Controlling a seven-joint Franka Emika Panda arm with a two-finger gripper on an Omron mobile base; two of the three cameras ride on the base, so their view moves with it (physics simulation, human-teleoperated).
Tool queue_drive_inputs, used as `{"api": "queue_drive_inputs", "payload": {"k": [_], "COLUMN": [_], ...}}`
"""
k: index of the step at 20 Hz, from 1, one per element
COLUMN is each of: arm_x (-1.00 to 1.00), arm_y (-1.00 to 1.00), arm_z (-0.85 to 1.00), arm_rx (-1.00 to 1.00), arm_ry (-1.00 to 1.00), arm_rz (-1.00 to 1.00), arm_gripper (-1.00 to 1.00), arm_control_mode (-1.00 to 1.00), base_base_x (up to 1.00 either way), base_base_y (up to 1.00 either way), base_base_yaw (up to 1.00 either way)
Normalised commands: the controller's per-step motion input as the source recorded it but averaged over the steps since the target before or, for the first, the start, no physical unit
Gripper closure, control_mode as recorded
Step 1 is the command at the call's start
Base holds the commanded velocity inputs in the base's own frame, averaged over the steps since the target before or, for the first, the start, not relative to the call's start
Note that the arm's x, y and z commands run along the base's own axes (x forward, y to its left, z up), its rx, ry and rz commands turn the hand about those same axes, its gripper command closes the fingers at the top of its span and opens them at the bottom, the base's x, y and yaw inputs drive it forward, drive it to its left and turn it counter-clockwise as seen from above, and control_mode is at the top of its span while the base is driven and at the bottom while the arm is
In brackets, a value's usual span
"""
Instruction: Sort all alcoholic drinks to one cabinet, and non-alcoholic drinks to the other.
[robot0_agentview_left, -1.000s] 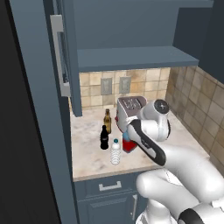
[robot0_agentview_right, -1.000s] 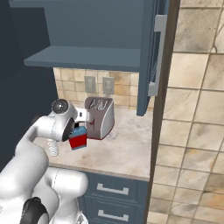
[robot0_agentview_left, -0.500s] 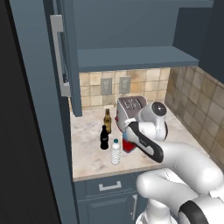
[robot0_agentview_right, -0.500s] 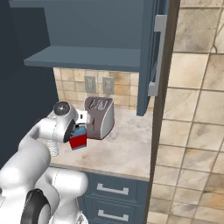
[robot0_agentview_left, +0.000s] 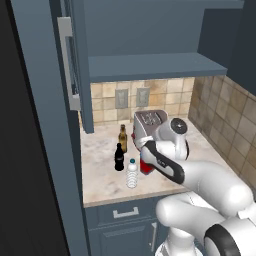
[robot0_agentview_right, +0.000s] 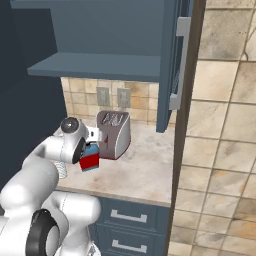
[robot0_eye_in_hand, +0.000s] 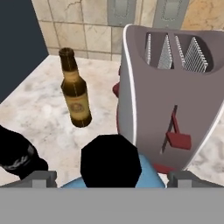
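Observation:
The squat square bottle of red liquid (robot0_agentview_right: 90, 161) stands on the counter just in front of the toaster. Its black cap (robot0_eye_in_hand: 110, 161) sits right below my gripper (robot0_eye_in_hand: 111, 179). The gripper is open, one fingertip (robot0_eye_in_hand: 40, 178) to each side of the cap, holding nothing. To the left stands the slim amber beer bottle (robot0_eye_in_hand: 75, 94) (robot0_agentview_left: 122, 138). The small black cola bottle (robot0_agentview_left: 119, 157) (robot0_eye_in_hand: 15, 153) is nearer, and the clear water bottle (robot0_agentview_left: 132, 173) stands closest to the counter's front edge. My hand (robot0_agentview_left: 148, 151) hides most of the red bottle (robot0_agentview_left: 145, 168) in the left base view.
A grey toaster (robot0_agentview_left: 150, 124) (robot0_eye_in_hand: 170, 96) stands right behind the red bottle, by the tiled back wall. Above the counter (robot0_agentview_left: 102, 182) an upper cabinet is open, with a bare blue shelf (robot0_agentview_left: 150, 65). Its doors (robot0_agentview_left: 75, 65) (robot0_agentview_right: 172, 65) swing out over the counter.
The arm has shifted only slightly over the red bottle. The bottles stand where they were and the gripper stays open.

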Motion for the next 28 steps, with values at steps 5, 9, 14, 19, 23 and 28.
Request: {"api": "queue_drive_inputs", "payload": {"k": [5,9,14,19,23,28], "arm_x": [0.06,0.01,0.00,0.00,0.00,-0.04], "arm_y": [0.12,0.03,0.00,0.00,0.00,-0.01], "arm_z": [-0.04,-0.01,0.00,0.00,0.01,0.24], "arm_rx": [0.00,0.00,0.00,0.00,0.00,0.00], "arm_ry": [0.00,0.00,0.00,0.00,-0.02,-0.04], "arm_rz": [0.00,0.00,0.00,0.00,0.00,-0.01], "arm_gripper": [1.00,1.00,1.00,1.00,1.00,1.00], "arm_control_mode": [-1.00,-1.00,-1.00,-1.00,-1.00,-1.00], "base_base_x": [0.00,0.00,0.00,0.00,0.00,0.00], "base_base_y": [0.00,0.00,0.00,0.00,0.00,0.00], "base_base_yaw": [0.00,0.00,0.00,0.00,0.00,0.00]}}
